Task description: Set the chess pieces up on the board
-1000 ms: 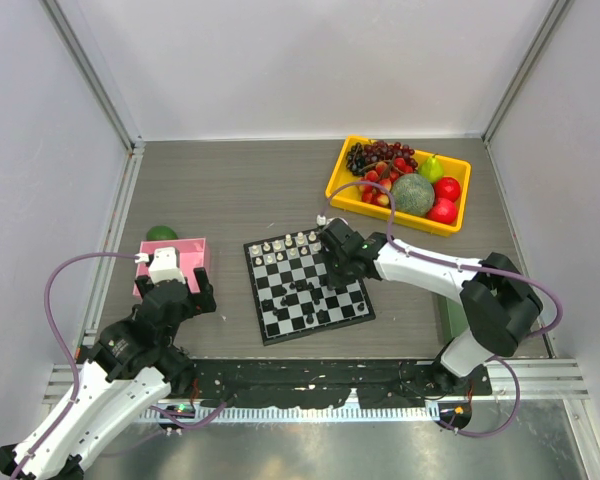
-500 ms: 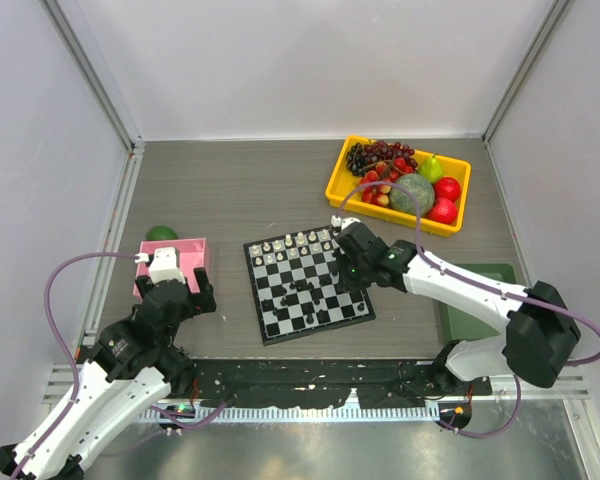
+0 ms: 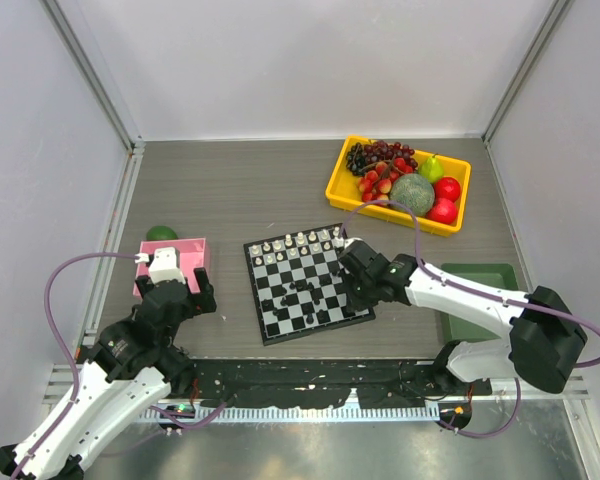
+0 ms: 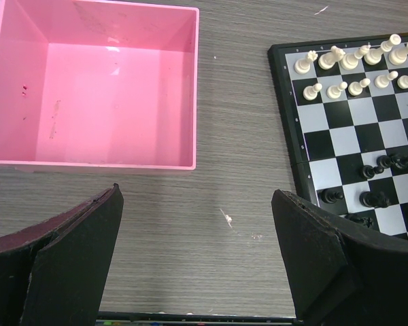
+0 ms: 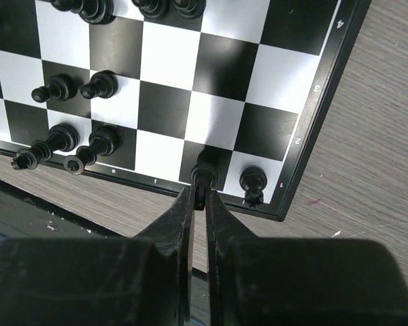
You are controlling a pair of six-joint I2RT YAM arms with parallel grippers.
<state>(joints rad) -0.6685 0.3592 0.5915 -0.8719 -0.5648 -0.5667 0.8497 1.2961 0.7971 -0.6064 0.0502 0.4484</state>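
The board (image 3: 263,335) lies mid-table, with white chess pieces (image 3: 295,245) lined along its far rows and black ones (image 3: 298,292) scattered on the near half. My right gripper (image 5: 199,197) is shut on a black piece (image 5: 204,173), holding it by its top. Its base is at a dark square in the nearest row, beside another black piece (image 5: 253,182) in the corner square. I cannot tell whether the base touches the board. In the top view that gripper (image 3: 357,290) is over the board's near right part. My left gripper (image 4: 197,258) is open and empty above bare table.
A pink tray (image 4: 194,88) sits just left of the board, with a green object (image 3: 161,233) behind it. A yellow fruit bin (image 3: 338,185) is at the back right and a green tray (image 3: 480,275) is right of the board. Several black pieces (image 5: 98,85) crowd the near rows.
My right gripper has carried the black piece from right of the board's middle toward its near right corner. The left arm has not moved.
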